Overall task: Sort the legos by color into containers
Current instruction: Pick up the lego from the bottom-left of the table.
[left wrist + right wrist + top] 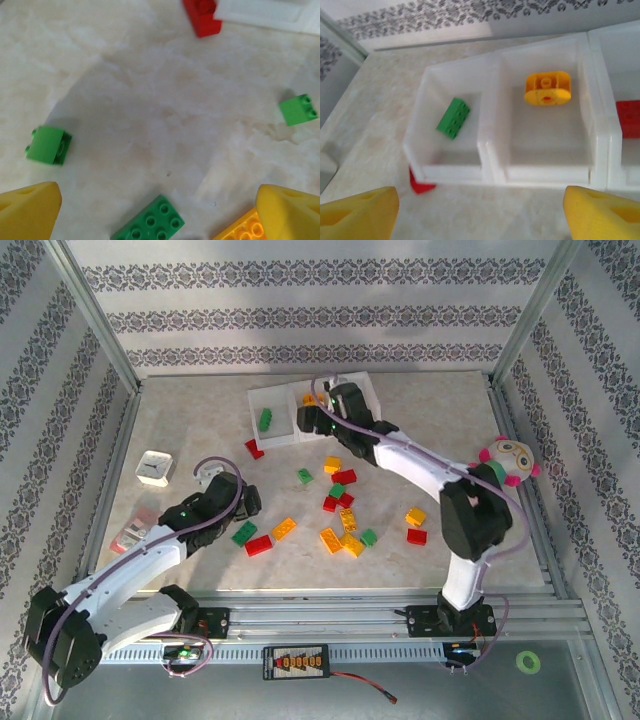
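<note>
The containers [492, 150] lie just ahead of the right gripper [480, 210], its jaws spread wide and empty; a yellow-orange lego [547, 88] rests in the middle bin (a green lego [453, 117] in the left one). The left gripper [157, 200], jaws likewise released, hangs over a green brick [147, 223] lying between them.

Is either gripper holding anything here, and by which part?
Nothing is held. The left gripper and right gripper both stand open, jaws empty; the yellow brick is in the middle bin.
</note>
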